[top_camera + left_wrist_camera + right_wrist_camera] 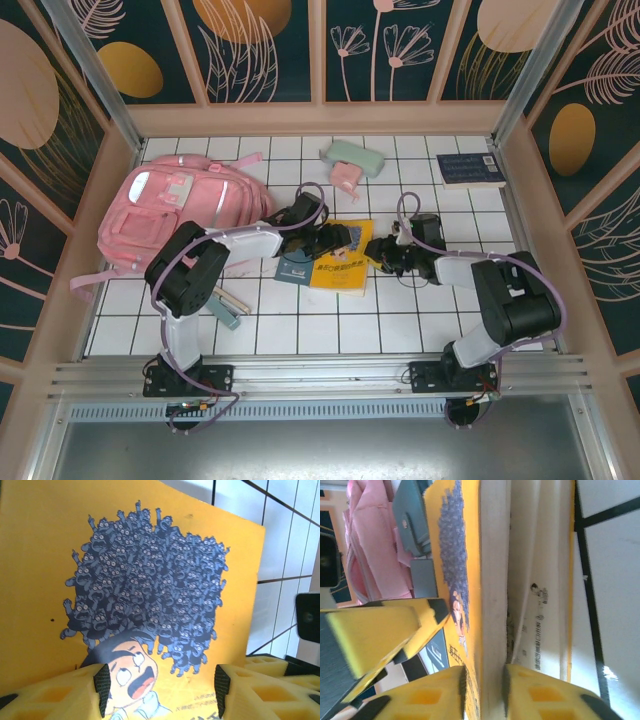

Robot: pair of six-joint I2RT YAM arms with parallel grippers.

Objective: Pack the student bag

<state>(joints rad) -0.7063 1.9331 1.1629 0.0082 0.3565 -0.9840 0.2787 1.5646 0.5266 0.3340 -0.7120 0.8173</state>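
The student bag [165, 205], pink with straps, lies at the table's back left and shows as pink fabric [370, 545] in the right wrist view. A yellow book [340, 268] with a cartoon cover [125, 555] lies mid-table. My right gripper [385, 255] is shut on the book's right edge: its jaws [484, 690] clamp the front cover and a thick block of pages [492, 580], while the lower pages hang apart. My left gripper [345, 240] hovers open just over the cover, and its fingertips [102, 687] straddle the cartoon face with nothing between them.
A dark teal booklet [295, 268] lies against the yellow book's left side. A mint-green pencil case [358, 158] and a small pink item [345, 178] sit at the back. A blue book [470, 168] lies back right. A grey-green object [228, 308] rests by the left arm.
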